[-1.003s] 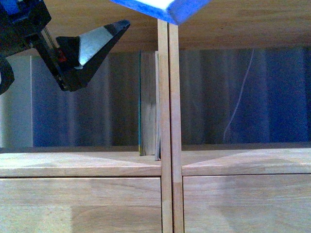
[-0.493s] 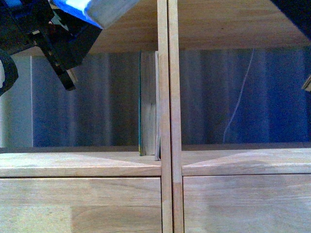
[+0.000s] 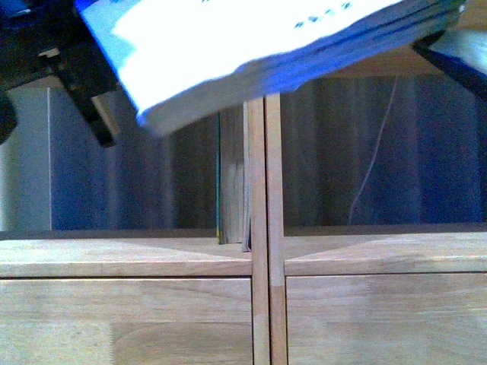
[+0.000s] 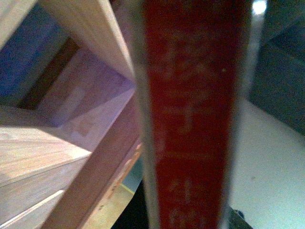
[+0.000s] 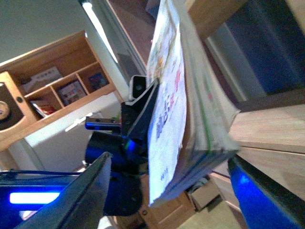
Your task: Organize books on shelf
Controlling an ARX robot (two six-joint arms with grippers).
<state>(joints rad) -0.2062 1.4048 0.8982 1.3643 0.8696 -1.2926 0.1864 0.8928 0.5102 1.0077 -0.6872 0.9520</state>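
Observation:
The thin pale paperback (image 3: 251, 53) hangs tilted across the top of the front view, in front of the shelf's double central upright (image 3: 265, 228). My left gripper (image 3: 65, 65) is shut on it at the upper left. The left wrist view is filled by its spine with the red block (image 4: 190, 119). In the right wrist view the paperback (image 5: 176, 109) sits in the left gripper (image 5: 138, 119), and my right gripper (image 5: 176, 205) is open with a finger on either side of the book's free end. Taller teal-edged books (image 3: 232, 175) stand in the left cubby against the upright.
The shelf ledge (image 3: 122, 255) and flat drawer fronts (image 3: 122, 319) lie below the cubbies. A white cord (image 3: 373, 167) hangs in the right cubby. Behind me stand another wooden cabinet with cubbies (image 5: 62, 86) and a cardboard box (image 5: 200, 195).
The paperback has swung down and rightward from the upper left and now spans the top of the front view. A right gripper finger now shows at the top right.

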